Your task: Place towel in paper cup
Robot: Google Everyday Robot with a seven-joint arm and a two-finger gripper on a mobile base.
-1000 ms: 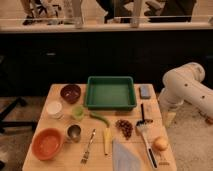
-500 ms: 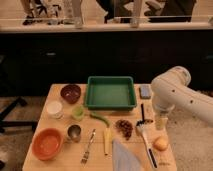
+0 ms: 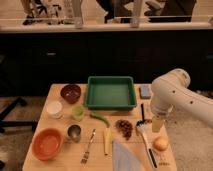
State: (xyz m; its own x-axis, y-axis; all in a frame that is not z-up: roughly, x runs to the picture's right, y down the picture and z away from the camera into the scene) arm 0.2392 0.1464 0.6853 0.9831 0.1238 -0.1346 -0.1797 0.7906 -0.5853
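- Camera view: a pale wooden table (image 3: 59,89) with a smooth top stands before a dark counter.
- The towel (image 3: 125,158) is a thin, pale blue-grey cloth. It lies flat at the table's near edge, right of centre, with one corner pointing away from the camera; its lower part is cut off by the frame.
- The paper cup (image 3: 54,108) is short, white and round with a wide mouth. It stands upright on the left side of the table, well apart from the towel.
- Between the two lie a shiny metal cup (image 3: 74,132), a metal fork (image 3: 88,146) and a long yellow piece (image 3: 106,141).
- Just beside the paper cup are a small light-green cup (image 3: 77,112) and, behind it, a dark red bowl (image 3: 70,93).
- An orange bowl (image 3: 47,143), wide and shallow, sits at the near left corner.
- A rectangular green plastic tray (image 3: 89,93) fills the far middle. A curved green pod (image 3: 100,118) and a dark, lumpy cluster (image 3: 125,127) lie in front of it.
- A small blue-grey sponge (image 3: 145,91) lies right of the tray.
- The smooth white arm (image 3: 172,92) bends in from the right.
- The gripper (image 3: 157,123) hangs over the table's right side, its jaws spread and holding nothing. It is above a black-handled spatula (image 3: 148,146) and near a round orange fruit (image 3: 160,144), apart from the towel.
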